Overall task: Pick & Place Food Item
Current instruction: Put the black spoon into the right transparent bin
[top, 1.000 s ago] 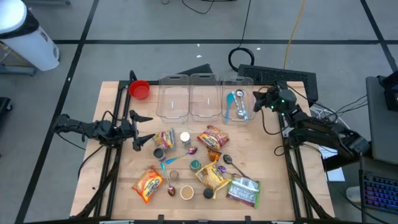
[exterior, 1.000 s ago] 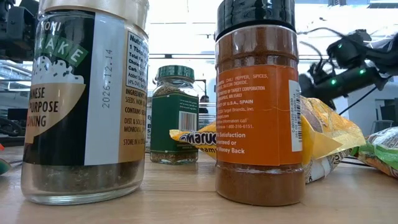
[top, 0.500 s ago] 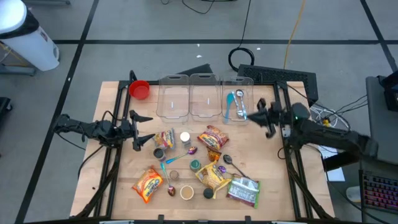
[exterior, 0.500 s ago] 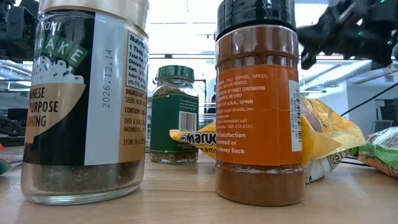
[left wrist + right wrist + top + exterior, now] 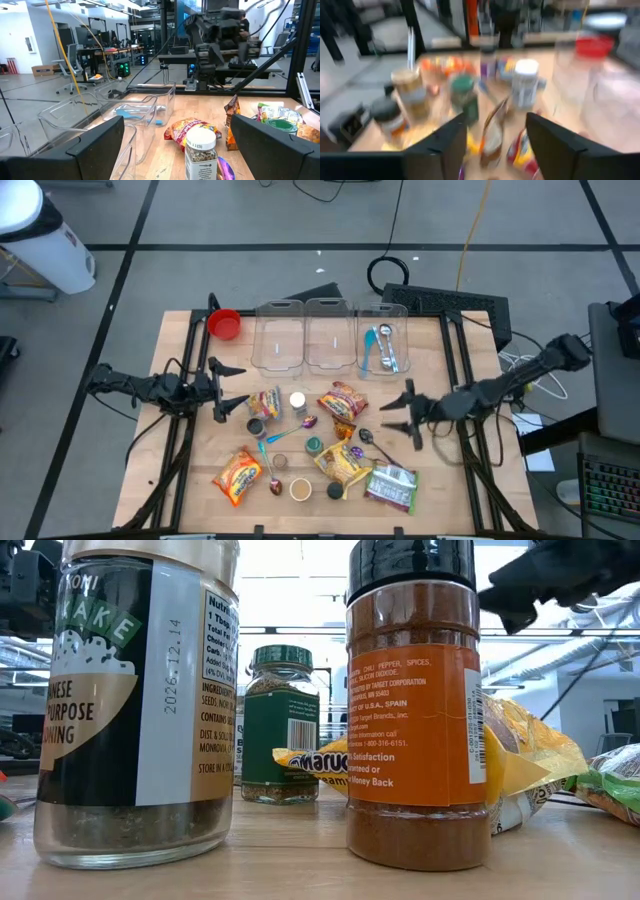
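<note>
At the surface's (image 5: 190,480) left edge we see the left tool (image 5: 226,390) spread wide and holding nothing. Food packets (image 5: 341,402) and spice jars (image 5: 297,401) lie scattered across the middle, between the clear bins (image 5: 305,340) at the far edge and the near edge. Toward the right edge, the right tool (image 5: 405,415) hovers with its fingers apart, empty, just beside a spoon (image 5: 372,444).

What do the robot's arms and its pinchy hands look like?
Both arms are thin, black and jointed, like long insect legs, with dark cables running along them. The left gripper and the right gripper each end in two flat, dark, pointed fingers. No bright markings show on them.
</note>
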`<state>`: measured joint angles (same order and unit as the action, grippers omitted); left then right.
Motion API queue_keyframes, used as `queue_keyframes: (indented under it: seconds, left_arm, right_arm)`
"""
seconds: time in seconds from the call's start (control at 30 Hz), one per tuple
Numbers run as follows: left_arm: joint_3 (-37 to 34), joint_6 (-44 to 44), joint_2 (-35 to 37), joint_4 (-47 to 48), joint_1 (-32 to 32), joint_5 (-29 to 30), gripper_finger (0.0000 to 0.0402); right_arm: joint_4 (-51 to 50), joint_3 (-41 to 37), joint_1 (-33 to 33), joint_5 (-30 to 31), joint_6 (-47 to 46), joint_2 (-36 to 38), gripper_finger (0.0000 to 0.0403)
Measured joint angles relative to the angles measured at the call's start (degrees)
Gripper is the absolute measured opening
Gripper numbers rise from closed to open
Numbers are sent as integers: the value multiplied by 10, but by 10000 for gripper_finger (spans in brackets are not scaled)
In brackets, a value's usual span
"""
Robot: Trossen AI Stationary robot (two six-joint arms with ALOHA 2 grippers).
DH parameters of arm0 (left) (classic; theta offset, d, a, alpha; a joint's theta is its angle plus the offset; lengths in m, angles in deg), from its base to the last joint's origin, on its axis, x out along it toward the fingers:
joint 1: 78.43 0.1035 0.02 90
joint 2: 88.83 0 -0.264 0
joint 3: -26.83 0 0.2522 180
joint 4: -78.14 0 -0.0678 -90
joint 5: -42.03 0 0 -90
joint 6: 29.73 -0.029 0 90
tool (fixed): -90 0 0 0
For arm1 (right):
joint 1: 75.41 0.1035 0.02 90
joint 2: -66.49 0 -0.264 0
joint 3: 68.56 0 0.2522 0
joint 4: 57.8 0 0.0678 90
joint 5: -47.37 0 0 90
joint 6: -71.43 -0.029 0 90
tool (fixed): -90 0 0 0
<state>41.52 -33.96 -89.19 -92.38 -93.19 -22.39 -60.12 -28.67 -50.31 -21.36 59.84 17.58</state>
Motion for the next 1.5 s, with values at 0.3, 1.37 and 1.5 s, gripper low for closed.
queue_keyframes:
  seconds: [0.3,1.37,1.5]
  left_arm:
    - [0,0,0,0,0,0,374]
    - [0,0,0,0,0,0,374]
    - [0,0,0,0,0,0,374]
  right_arm:
    - [-138,102,40,28,-151,-226,220]
    - [-263,112,65,2,-325,-398,78]
    - [-265,111,64,-1,-319,-399,23]
